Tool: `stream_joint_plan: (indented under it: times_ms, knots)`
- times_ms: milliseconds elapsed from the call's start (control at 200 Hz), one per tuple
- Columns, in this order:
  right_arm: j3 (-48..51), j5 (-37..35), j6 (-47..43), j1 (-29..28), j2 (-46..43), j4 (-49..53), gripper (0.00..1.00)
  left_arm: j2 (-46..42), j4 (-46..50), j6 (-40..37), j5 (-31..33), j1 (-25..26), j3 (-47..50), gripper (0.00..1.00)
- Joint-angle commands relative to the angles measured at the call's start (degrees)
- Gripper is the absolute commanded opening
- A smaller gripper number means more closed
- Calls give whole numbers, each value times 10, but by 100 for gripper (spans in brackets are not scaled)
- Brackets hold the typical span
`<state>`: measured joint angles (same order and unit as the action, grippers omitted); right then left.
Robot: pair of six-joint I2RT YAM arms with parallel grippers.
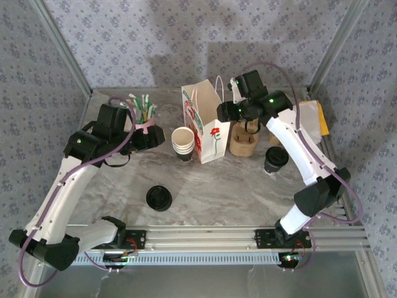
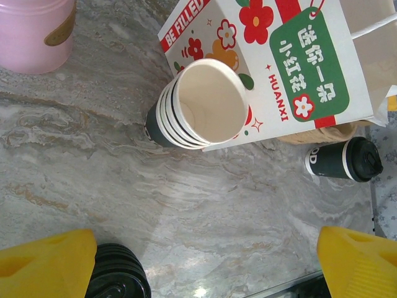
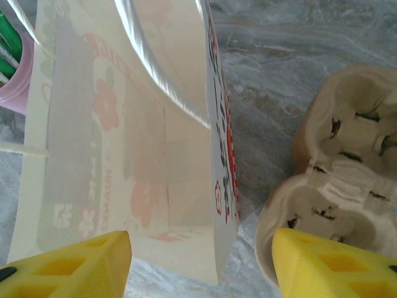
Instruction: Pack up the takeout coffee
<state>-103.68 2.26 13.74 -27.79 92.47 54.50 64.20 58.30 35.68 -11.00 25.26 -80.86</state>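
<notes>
1. Top external view: the small tapered dark paper cup with pale base and round black plastic lid [image 1: 276, 159] stood upright on the grey marble-pattern table [image 1: 217, 192]. It was just right of the brown moulded-pulp cup carrier [image 1: 244, 140], apart from both claws, and not packed yet.
2. Right gripper [image 3: 200, 254] hung over the white floral paper bag [image 3: 124, 155] with its jaws apart. One yellow finger was above the bag's open mouth and one above the carrier, with the bag's side wall between them. It held nothing.
3. Left gripper [image 2: 205, 264] was spread wide and empty, high over the table near the stack of lidless cream cups [image 2: 205, 105] and a loose black lid [image 2: 118, 276].
4. Step, as a judgement: readying the bag, probably pinching its wall to hold it open.
5. The next move called for a light pinch that would not crumple the bag, then a reach to the coffee.
6. Left wrist view: the lid looked fully seated on the cup. The lettering on the cup wall was too small to read.
</notes>
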Motion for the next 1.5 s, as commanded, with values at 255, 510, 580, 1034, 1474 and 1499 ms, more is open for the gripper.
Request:
stream_joint_plan:
  times_ms: [255, 510, 580, 1034, 1474, 1499]
  knots:
    - [-27, -27, -24, 0, 43, -24, 48, 14, -15, 10, -15, 1, -15, 93]
    - [-15, -39, -21, -9, 35, -27, 33, 14, -14, 10, -18, 1, -13, 95]
    - [-7, -41, -20, -13, 31, -27, 30, 15, -17, 10, -20, 1, -12, 96]
    - [27, -55, -7, -32, -14, -15, 7, 16, -25, 4, -26, 1, -8, 96]
    - [165, -96, 144, -73, -158, -3, 5, 14, -39, -3, -26, 1, 4, 97]
    - [173, -101, 156, -78, -168, -1, 5, 15, -40, -3, -26, 1, 4, 97]
